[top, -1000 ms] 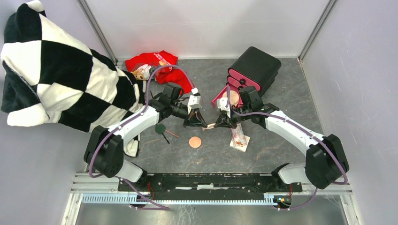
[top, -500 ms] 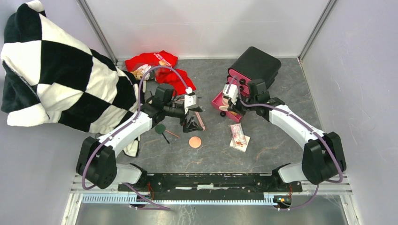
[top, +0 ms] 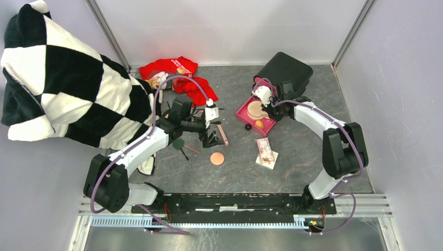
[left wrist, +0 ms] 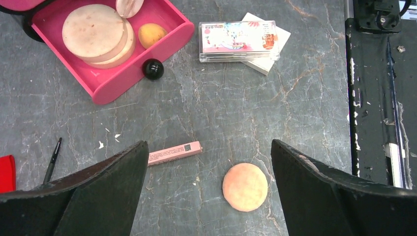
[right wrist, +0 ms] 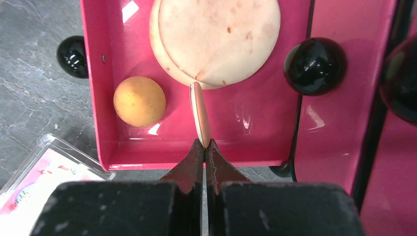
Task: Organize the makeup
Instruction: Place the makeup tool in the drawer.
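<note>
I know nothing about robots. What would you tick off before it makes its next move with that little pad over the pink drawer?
1. Right gripper shut on the thin puff, held edge-on: ok.
2. Thin puff over the open pink drawer: ok.
3. Bare drawer floor left beside the stacked puffs and the orange ball: ok.
4. Thin puff touching the drawer floor: cannot tell.
5. Left gripper open with nothing in it: ok.
6. Pink stick and round puff lying free on the table below the left gripper: ok.
</note>
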`<action>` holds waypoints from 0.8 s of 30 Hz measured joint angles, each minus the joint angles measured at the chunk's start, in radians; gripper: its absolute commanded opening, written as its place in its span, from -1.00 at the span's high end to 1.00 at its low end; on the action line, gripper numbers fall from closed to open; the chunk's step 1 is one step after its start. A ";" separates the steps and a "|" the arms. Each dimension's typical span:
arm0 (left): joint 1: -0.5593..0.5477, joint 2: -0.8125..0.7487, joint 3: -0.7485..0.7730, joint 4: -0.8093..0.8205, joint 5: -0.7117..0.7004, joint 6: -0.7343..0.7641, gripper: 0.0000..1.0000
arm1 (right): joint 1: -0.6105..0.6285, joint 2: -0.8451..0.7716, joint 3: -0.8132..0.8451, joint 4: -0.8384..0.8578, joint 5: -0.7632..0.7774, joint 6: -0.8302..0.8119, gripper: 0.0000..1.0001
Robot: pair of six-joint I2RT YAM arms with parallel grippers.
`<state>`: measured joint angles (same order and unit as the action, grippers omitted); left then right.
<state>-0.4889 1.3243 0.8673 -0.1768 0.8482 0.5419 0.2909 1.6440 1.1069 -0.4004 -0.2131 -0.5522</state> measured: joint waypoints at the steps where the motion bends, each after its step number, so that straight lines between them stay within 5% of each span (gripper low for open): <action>1: 0.000 -0.004 -0.005 0.000 -0.005 0.000 -0.99 | -0.001 0.016 0.011 -0.013 0.008 0.002 1.00; 16: 0.000 -0.050 -0.041 0.000 -0.039 0.001 -0.99 | -0.001 0.086 0.071 -0.121 0.004 0.006 0.86; 24: 0.000 -0.054 -0.047 -0.001 -0.057 0.001 -0.99 | -0.001 0.106 0.092 -0.147 0.010 0.011 0.29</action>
<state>-0.4889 1.2705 0.8207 -0.1776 0.7914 0.5426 0.2901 1.7500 1.1988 -0.5476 -0.2031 -0.5411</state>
